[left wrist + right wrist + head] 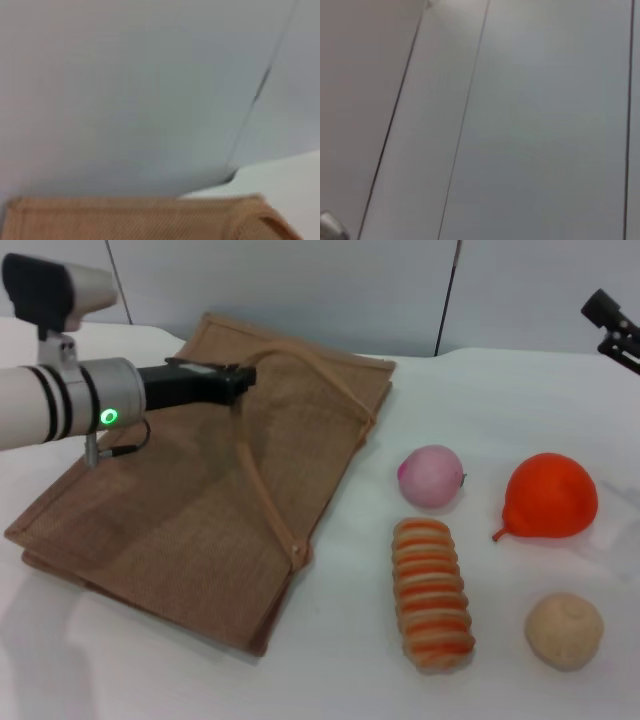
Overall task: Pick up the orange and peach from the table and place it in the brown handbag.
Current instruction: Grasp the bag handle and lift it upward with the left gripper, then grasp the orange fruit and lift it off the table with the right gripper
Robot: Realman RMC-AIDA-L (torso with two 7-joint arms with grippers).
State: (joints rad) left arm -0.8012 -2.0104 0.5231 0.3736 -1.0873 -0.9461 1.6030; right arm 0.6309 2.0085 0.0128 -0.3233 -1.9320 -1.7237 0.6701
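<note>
Still flat, brown handbag [190, 520], fruitless.

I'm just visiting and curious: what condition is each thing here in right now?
brown handbag: lying flat, one handle raised
left gripper: at that handle, above the bag
orange: on the table
peach: on the table
striped roll: lying on the table
beige ball: resting on the table
right gripper: far right, off the table

White table [350, 660], brown handbag [180, 530], peach [431, 477], orange [550, 496], striped roll [431, 594], beige ball [564, 630]
</note>
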